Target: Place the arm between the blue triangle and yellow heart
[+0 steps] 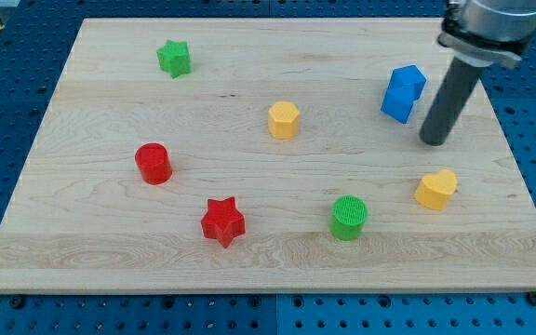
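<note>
Yellow heart (436, 189): near right of board (249, 256); small, rigid, light, likely slides at a nudge. No gripping point needed: no contact called for, only placement between. Tip (434, 141): bare rod end, no jaws to open or close, just beyond heart, apart from it. Blue triangle (403, 93): farther, slightly left of tip, close beside yet clear; equally light and stiff. Judged: tip already sits roughly between both blocks.
</note>
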